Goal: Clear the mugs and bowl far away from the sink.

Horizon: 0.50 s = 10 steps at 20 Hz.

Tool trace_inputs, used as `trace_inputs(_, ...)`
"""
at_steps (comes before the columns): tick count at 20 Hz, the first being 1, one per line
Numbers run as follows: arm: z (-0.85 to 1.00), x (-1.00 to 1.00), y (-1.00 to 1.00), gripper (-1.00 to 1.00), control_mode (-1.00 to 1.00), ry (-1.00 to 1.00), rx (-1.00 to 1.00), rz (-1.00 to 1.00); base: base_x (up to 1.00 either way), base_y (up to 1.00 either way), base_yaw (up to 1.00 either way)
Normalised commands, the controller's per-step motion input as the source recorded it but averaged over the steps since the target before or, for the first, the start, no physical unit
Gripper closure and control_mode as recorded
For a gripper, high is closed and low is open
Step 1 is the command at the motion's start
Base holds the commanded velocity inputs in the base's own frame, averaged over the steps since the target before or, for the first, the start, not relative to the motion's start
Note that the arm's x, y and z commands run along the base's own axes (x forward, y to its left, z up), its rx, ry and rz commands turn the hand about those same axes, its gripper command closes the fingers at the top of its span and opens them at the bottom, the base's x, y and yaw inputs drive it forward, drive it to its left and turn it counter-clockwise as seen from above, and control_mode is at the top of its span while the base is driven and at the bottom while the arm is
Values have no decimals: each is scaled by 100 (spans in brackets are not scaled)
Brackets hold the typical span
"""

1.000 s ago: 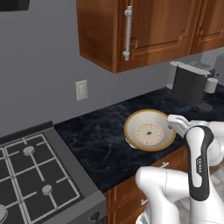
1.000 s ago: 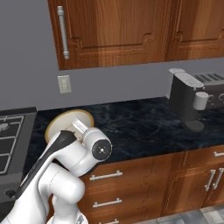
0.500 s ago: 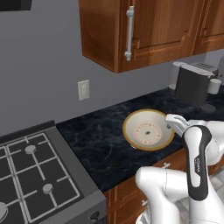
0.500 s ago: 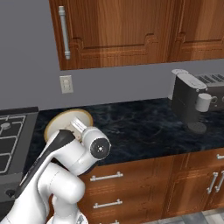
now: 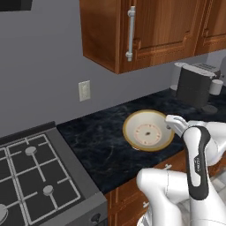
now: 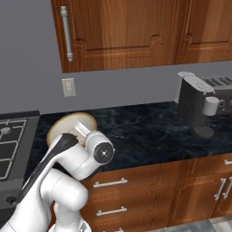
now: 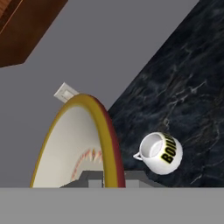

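Note:
The cream bowl [image 5: 148,132] with its tan-yellow rim hangs tilted just above the dark counter [image 5: 97,141], held by its right edge. My gripper [image 5: 170,120] is shut on that rim. In the hand view the bowl [image 7: 74,144] stands edge-on, its rim running down between the fingertips of my gripper [image 7: 111,179]. Beside it on the counter lies a white rounded mug [image 7: 162,153] with a handle and black-and-yellow lettering. From the right base view the bowl [image 6: 68,123] peeks out behind my wrist. The sink is out of view.
A gas stove [image 5: 31,176] lies left of the counter. A dark coffee machine [image 6: 195,102] with a small white cup [image 6: 210,105] stands at the right. Wooden cabinets [image 5: 141,31] hang overhead, and a wall outlet [image 5: 84,90] sits on the grey wall.
The whole picture has shifted slightly, so the camera has moved a little. The bowl stays in my grip at the same place relative to the arm.

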Motion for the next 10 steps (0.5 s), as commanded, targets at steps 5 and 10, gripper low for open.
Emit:
trace_inputs(5,-17,15,1,100,-100,5,0,0,0,0,0)
trace_inputs(10,-20,14,19,100,-100,13,0,0,0,0,0)
